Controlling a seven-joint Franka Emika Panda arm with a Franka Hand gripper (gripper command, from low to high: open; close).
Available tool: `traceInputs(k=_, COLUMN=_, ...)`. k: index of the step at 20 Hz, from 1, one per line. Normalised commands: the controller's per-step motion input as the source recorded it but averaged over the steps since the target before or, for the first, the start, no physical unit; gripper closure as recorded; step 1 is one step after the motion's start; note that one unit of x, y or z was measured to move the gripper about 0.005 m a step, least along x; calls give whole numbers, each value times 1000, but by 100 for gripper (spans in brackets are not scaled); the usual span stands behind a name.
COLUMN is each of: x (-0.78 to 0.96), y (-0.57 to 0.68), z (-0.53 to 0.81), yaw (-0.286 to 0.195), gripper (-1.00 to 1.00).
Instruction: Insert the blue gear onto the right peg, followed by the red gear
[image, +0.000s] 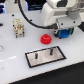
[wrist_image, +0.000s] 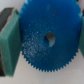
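My gripper (image: 63, 33) is shut on the blue gear (image: 64, 34) and holds it above the white table, to the exterior view's right of the red gear (image: 45, 38). In the wrist view the blue gear (wrist_image: 47, 40) fills the picture, toothed edge and centre hole showing, clamped between the green pads (wrist_image: 7, 39) of my gripper (wrist_image: 45, 41). The red gear lies flat on the table just behind the metal baseplate (image: 46, 56). The baseplate carries two upright pegs; the right peg (image: 50, 50) stands in front of the red gear and below the held gear.
The left peg (image: 36, 56) stands on the same baseplate. A beige and white block-like part (image: 18, 26) stands at the exterior view's left. Dark cables (image: 30, 17) hang behind. The arm's white body (image: 60, 12) fills the upper right.
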Motion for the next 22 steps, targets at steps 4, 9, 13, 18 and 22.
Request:
traceInputs(k=4, x=244, y=0, z=453, yaw=0, gripper=100)
traceInputs(k=9, x=427, y=-128, z=473, yaw=0, gripper=100)
traceInputs(k=13, x=536, y=-343, z=345, yaw=0, gripper=100)
traceInputs(k=18, x=617, y=-337, z=385, yaw=0, gripper=100)
traceInputs(k=22, x=641, y=-314, z=401, yaw=0, gripper=100)
